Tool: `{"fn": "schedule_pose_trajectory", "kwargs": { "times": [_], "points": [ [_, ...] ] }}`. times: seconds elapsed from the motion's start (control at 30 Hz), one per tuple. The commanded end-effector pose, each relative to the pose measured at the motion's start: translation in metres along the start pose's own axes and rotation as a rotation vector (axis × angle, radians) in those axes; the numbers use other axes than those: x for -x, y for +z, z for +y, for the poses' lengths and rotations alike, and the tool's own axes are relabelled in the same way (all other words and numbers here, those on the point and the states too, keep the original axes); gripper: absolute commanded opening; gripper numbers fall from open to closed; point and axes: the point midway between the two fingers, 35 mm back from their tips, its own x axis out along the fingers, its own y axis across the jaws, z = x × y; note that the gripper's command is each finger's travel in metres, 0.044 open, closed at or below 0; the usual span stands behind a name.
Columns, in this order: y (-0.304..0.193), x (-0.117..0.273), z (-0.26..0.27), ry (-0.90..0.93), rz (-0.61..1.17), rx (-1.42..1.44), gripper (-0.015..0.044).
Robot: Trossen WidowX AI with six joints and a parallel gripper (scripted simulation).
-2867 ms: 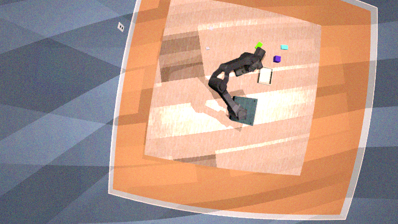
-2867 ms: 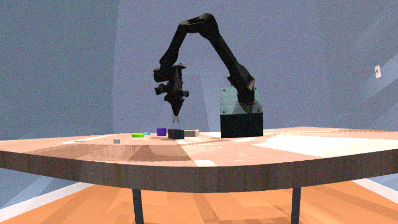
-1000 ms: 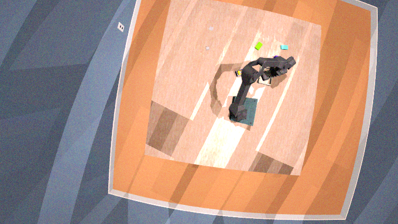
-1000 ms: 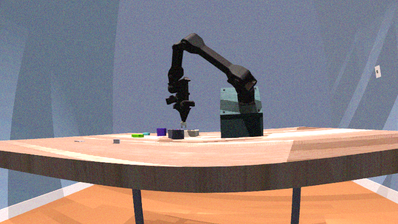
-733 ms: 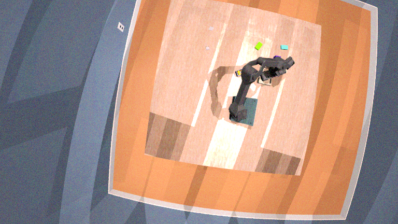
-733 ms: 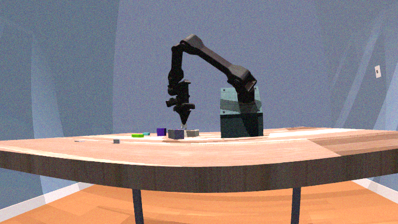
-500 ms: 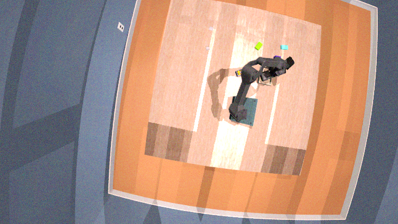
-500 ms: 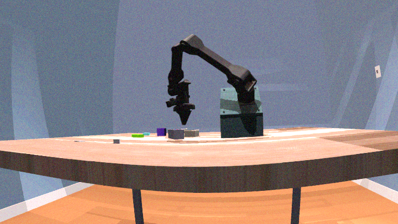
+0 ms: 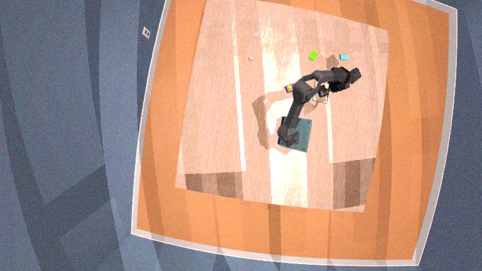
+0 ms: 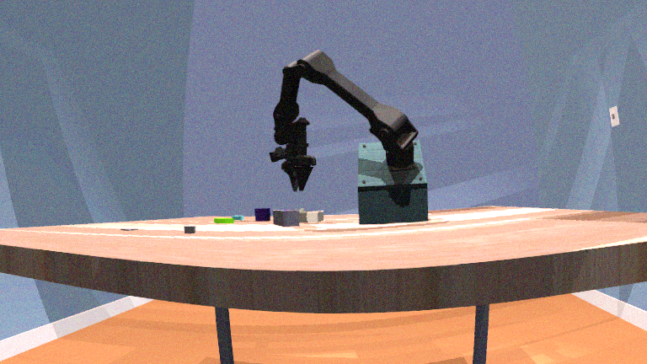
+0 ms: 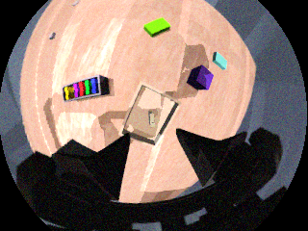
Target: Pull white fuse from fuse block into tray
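Observation:
The white fuse [image 11: 151, 117] shows as a small pale piece inside the outline of the tray [image 11: 166, 123] [image 9: 320, 102] [image 10: 313, 216], apart from the fingers. My gripper [image 11: 153, 134] [image 10: 297, 190] is open and empty, pointing down above the tray, with its fingertips apart. The fuse block [image 11: 104, 86] [image 10: 286, 217] [image 9: 289, 88] stands to the left of the tray in the wrist view. It holds several coloured fuses in a row, among them yellow, red, green and blue. The arm hides part of the tray and block in the top view.
A purple cube [image 11: 200, 78] [image 10: 261, 214] stands beyond the tray to the right in the wrist view, with a cyan block [image 11: 219, 61] [image 9: 344, 57] behind it. A green block [image 11: 157, 27] [image 9: 312, 55] [image 10: 223, 220] lies farther back. Small grey pieces [image 9: 255, 34] [image 10: 189, 229] lie farther off.

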Motion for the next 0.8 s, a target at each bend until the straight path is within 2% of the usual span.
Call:
{"fn": "schedule_pose_trajectory", "kwargs": {
  "times": [0.0,0.77],
  "points": [
    [-0.0005,0.0012,0.0013,0.007,0.01,0.005,0.033],
    [-0.0001,0.0013,0.0011,0.005,0.004,0.0,0.033]
  ]
}}
